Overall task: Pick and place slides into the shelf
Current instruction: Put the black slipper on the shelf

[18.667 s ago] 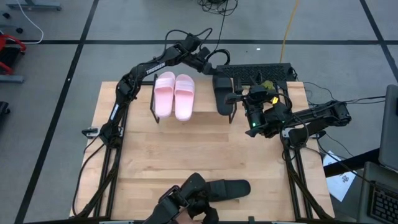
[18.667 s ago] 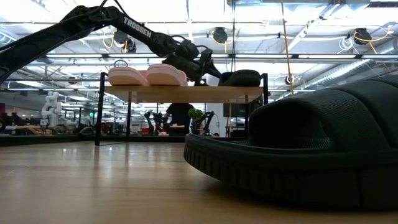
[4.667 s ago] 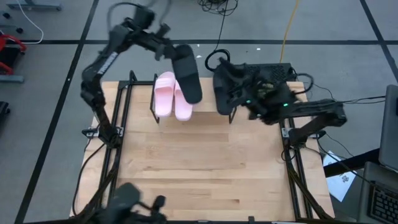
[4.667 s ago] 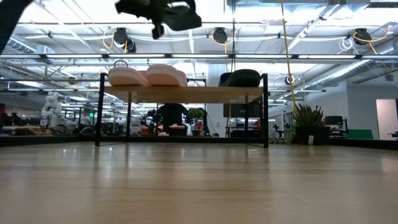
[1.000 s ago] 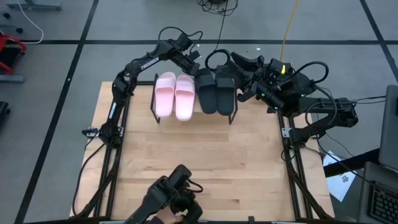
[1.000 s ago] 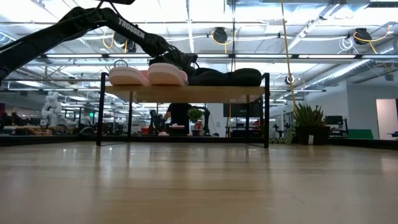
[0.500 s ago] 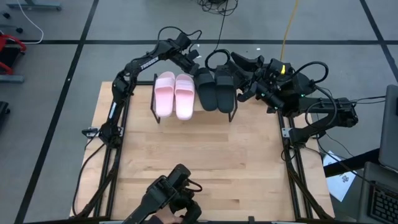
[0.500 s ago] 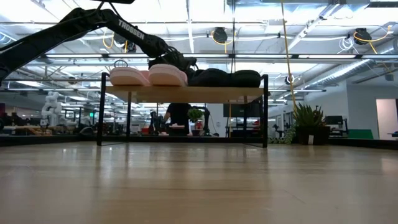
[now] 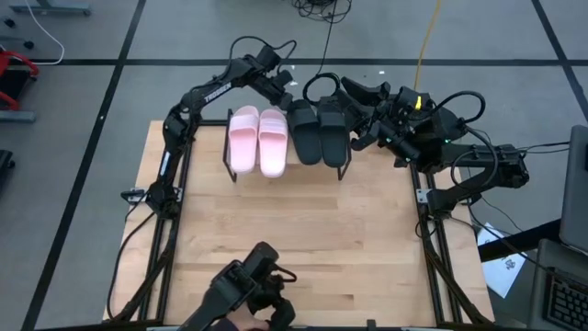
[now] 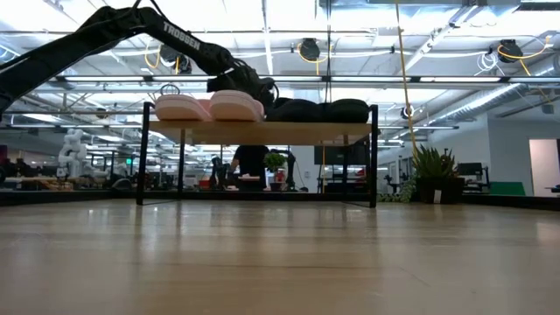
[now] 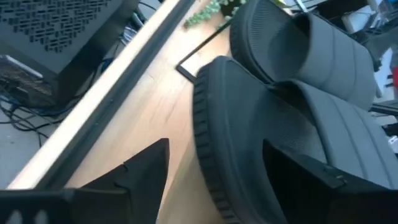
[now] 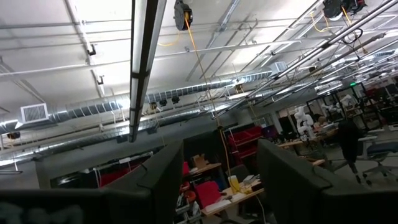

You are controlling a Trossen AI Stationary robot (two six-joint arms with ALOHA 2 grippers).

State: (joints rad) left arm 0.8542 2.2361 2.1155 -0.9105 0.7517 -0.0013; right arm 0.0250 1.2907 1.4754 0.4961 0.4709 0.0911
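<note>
The shelf (image 10: 262,132) stands at the table's far edge and bears all four slides on their soles. The pale pink pair (image 9: 258,140) lies on its left, the two black slides (image 9: 303,136) (image 9: 333,134) on its right. My left gripper (image 9: 283,90) is open just behind the left black slide's far end (image 11: 211,118). Its fingers stand on either side of that end, and I see no touch. My right gripper (image 9: 356,90) is open and empty beyond the shelf's right end, pointing up at the ceiling (image 12: 217,149).
A dark perforated box (image 9: 386,106) and cables lie behind the shelf. A dark device (image 9: 253,292) sits at the table's near edge. The wooden tabletop (image 9: 294,230) stretches between the shelf and that device.
My left gripper has drawn back a little from the left black slide, toward the table's far left. The slide stays on the shelf beside the other black one.
</note>
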